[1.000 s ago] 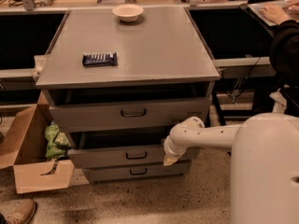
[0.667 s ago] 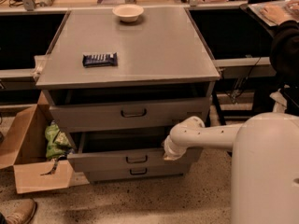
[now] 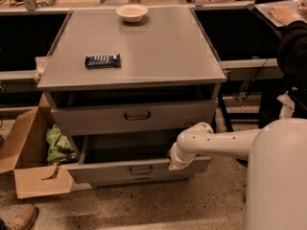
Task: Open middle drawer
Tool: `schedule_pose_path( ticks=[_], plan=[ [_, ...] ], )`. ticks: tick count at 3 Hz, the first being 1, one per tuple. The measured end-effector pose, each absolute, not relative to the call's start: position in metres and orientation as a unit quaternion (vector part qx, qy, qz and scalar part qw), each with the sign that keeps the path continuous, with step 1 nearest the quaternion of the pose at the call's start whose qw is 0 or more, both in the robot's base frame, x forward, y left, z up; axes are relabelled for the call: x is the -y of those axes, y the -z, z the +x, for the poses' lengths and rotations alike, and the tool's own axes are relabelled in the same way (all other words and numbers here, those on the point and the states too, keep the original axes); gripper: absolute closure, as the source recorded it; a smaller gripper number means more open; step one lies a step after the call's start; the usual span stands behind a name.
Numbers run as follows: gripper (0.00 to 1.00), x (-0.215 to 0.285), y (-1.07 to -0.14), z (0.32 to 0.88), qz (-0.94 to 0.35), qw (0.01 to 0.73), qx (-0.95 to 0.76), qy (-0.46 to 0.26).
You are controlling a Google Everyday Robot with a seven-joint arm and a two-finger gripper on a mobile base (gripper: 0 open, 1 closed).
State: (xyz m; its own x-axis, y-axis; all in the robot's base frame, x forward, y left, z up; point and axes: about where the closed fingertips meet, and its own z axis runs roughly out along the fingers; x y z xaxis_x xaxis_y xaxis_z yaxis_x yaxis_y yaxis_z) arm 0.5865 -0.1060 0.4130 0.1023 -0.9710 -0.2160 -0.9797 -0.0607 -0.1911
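Slippage is the chief risk in the camera view. The gripper (image 3: 175,163) sits at the upper edge of the middle drawer (image 3: 105,173), right of the dark loop handle (image 3: 140,169) rather than on it. Any further pull from there would be off-centre and could skew the drawer in its runners or let the contact slide off. The drawer stands well out of the grey cabinet (image 3: 144,56), below the top drawer (image 3: 91,120), which is itself ajar. Its left front corner is just beside a flap of the cardboard box (image 3: 26,145), so more travel might catch that flap.

Whether the gripper is open or closed, or has hold of anything, cannot be told, because the white wrist covers its tip. The lowest drawer is almost wholly hidden under the middle 1. The robot's body is cut off at the right edge.
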Motion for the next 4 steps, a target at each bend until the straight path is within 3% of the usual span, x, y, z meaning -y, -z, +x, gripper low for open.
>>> schedule_pose_path(
  ticks=[4],
  plan=[
    [0.11,0.1059,-0.4129,0.5865,-0.728,0.145,-0.670,-0.015]
  ],
)
